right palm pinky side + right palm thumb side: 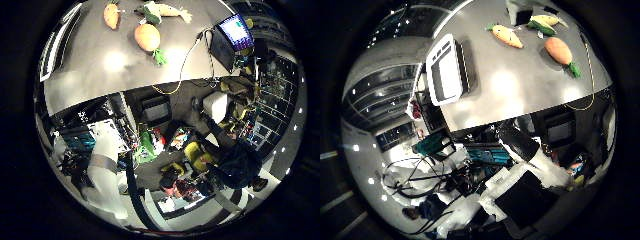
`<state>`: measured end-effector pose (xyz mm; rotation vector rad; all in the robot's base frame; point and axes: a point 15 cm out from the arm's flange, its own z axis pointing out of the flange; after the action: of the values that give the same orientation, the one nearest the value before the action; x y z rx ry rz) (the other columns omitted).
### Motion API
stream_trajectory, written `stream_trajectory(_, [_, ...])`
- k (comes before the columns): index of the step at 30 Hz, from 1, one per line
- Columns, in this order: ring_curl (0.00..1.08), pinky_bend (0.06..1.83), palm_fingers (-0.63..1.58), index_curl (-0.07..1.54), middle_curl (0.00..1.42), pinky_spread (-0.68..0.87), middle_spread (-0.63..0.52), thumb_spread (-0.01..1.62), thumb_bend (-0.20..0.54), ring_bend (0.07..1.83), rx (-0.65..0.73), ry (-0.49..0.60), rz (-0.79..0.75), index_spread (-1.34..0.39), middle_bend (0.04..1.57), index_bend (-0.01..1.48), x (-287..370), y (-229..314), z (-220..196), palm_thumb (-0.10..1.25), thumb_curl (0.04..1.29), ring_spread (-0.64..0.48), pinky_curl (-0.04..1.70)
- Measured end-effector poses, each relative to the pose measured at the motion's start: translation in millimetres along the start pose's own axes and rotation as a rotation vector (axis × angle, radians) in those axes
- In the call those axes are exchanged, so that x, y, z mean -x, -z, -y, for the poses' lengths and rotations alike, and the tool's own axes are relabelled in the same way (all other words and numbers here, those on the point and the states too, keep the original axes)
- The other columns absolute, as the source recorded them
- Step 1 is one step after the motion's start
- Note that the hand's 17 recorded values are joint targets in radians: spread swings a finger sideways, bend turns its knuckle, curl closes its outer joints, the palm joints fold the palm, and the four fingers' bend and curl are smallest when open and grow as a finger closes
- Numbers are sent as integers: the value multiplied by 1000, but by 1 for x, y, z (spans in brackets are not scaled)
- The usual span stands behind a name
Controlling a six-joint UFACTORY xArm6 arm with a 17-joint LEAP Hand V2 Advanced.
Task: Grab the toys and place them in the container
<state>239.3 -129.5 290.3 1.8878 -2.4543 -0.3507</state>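
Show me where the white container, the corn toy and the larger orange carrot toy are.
white container point(447, 70), thumb side palm view, on its pale inner floor.
corn toy point(545, 21), thumb side palm view, on its yellow body.
larger orange carrot toy point(147, 37), little finger side palm view, on its orange body.

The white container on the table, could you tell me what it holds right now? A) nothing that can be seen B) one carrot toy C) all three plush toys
A: the white container shows only a bare inside, while the carrot toy, corn toy and orange toy all lie apart from it on the table.

Grey table point(520, 90) — toys point(558, 50), container point(446, 70).
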Motion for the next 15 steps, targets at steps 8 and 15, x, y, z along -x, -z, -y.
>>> stream_trajectory(8, [191, 298, 102, 301, 313, 433, 85, 1137, -19, 246, -27, 14, -7, -342, 188, 140, -5, 5, 1, 721, 291, 207, 340])
stream_trajectory(15, [217, 330, 86, 284, 314, 421, 89, 1133, -21, 257, -74, 27, -23, -332, 194, 157, -8, 11, 15, 712, 296, 206, 341])
